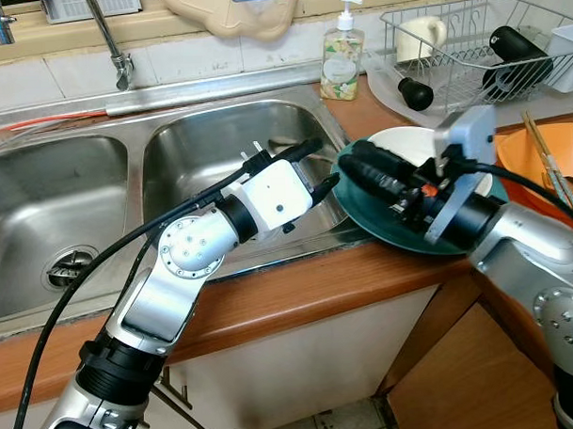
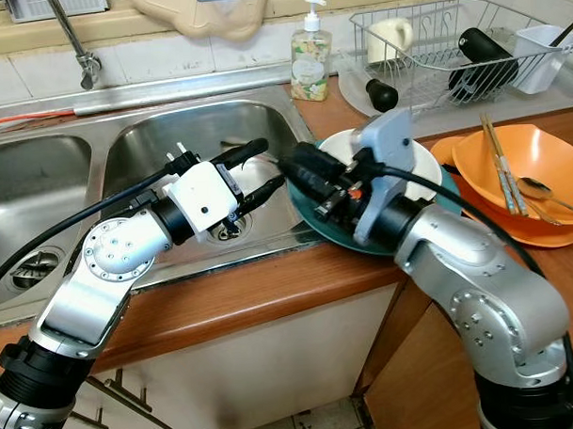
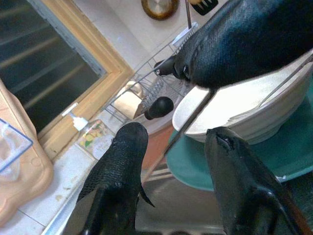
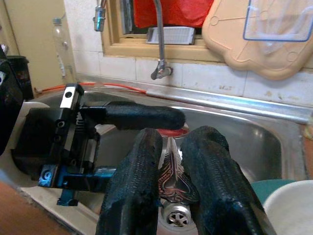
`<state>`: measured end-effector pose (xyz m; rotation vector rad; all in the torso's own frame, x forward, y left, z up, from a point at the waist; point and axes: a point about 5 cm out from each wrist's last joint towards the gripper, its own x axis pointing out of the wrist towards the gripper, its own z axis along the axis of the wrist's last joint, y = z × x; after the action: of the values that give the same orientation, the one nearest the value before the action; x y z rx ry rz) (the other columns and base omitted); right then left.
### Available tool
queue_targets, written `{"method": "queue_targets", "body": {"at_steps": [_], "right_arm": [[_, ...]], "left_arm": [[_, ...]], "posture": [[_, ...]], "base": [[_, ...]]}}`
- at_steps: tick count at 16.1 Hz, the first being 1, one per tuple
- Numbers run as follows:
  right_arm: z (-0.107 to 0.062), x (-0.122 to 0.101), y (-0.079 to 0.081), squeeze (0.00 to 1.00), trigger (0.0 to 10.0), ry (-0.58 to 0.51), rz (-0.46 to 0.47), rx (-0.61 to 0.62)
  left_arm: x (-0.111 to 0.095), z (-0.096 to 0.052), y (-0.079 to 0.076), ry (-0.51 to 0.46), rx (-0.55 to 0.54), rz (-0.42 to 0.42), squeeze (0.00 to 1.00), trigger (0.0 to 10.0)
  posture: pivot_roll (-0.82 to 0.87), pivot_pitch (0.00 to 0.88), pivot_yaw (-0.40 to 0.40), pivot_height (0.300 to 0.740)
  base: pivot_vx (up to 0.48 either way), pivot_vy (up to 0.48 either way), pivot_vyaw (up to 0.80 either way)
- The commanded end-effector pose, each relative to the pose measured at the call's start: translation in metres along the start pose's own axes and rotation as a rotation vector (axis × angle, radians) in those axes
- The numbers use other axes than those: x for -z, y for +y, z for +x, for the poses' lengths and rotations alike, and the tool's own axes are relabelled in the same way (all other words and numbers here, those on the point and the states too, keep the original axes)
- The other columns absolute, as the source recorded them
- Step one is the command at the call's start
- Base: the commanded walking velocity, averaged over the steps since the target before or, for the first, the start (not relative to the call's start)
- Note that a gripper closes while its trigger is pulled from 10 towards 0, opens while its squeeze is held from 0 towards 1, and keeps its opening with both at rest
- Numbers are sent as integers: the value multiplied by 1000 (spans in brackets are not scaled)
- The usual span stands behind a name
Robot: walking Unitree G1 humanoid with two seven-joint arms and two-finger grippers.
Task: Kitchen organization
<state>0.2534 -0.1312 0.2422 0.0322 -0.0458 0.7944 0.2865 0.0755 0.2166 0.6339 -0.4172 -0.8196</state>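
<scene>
You have both arms over the right basin of the steel sink (image 1: pixel 185 147), at the edge of the wooden tabletop (image 1: pixel 299 289). Your right gripper (image 4: pixel 171 161) reaches from the counter side toward the sink, and its two black fingers (image 4: pixel 139 181) are closed almost together on a thin metal utensil handle (image 4: pixel 171 169) with an engraved pattern; the rest of this utensil is hidden, so you cannot tell if it is a spoon or a fork. Your left gripper (image 1: pixel 313 166) comes from the sink side and meets the right one; its fingers (image 3: pixel 117 161) stand apart, and a thin metal rod passes between them without a clear contact. Just behind the two grippers a white bowl (image 2: pixel 426 167) sits on a dark green plate (image 1: pixel 362 217), and this plate lies on the tabletop with its edge over the rim of the sink. To the right you see an orange bowl (image 2: pixel 539 163) with chopsticks (image 2: pixel 500 174) and a spoon (image 2: pixel 540 191) in it, standing in another orange dish. Behind them a wire dish rack (image 1: pixel 469 43) holds a cream mug (image 1: pixel 421 36), a black bottle (image 1: pixel 521 51) and a white container. A soap dispenser (image 1: pixel 342 57) stands near the wall between the sink and the rack, and the tap (image 1: pixel 111 42) is above the sink.
</scene>
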Motion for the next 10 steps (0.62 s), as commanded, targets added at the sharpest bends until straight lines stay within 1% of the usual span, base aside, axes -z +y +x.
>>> {"method": "queue_targets", "body": {"at_steps": [1,4,10], "right_arm": [[2,-3,4,0,0,-4,-14,-13],[4,-2,7,0,0,-3,-10,-30],[5,0,9,0,0,6,-10,-40]], "left_arm": [[2,0,0,10,8,24,0,0],[8,-3,-3,46,23,67,0,0],[13,-3,-6,64,30,126,0,0]], "posture": [[-25,0,56,740],[-23,0,51,740],[-25,0,53,740]], "base": [[0,0,0],[0,0,0],[0,0,0]]}}
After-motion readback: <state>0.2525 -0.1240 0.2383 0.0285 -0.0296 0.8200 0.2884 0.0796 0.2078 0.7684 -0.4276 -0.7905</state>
